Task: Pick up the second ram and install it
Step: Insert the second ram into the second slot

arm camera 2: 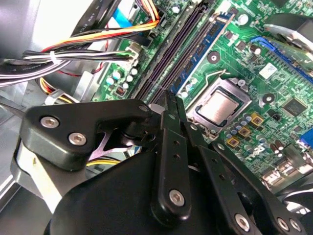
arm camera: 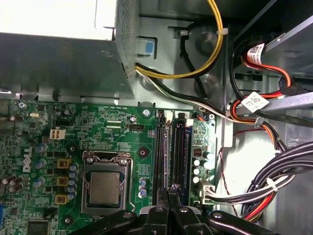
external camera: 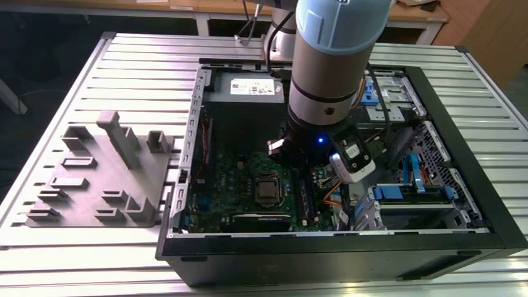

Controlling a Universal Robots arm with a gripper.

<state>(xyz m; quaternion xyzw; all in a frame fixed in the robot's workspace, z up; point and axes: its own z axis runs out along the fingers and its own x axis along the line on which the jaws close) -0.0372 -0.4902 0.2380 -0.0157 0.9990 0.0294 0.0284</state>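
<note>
Bench (external camera: 83, 62): one, of silver slats, carrying everything listed here.
Computer case (external camera: 470, 192): one, black, lying open-side up, at the centre and right of the exterior view.
Arm (external camera: 330, 62): one, grey with a pale blue cap. It comes down from the top centre of the exterior view into the case.
Claw (arm camera: 171, 190): one, black, with two fingers. It is narrow, the tips pressed together, and it is low over the motherboard at the end of the memory sockets.
Motherboard (external camera: 222, 185): one, green, on the floor of the case towards the exterior view's lower left.
Processor (arm camera: 104, 188): one, with a silver lid in its metal frame, just beside the sockets.
Memory sockets (arm camera: 160, 156): two long black ones counted in the first wrist view, side by side and parallel.
Memory stick (arm camera 2: 203, 51): one dark blue board with black chips, seen in the second wrist view. It stands in the socket row next to the black sockets, one end near the claw tips and not held. I cannot tell whether it is the second ram.
Power supply (external camera: 239, 86): one grey box at the top of the case in the exterior view.
Fixture (external camera: 91, 179): one grey slotted block on the bench at the exterior view's left, just outside the case.
Yellow cable (arm camera: 217, 49): one, looping past the power supply.
</note>
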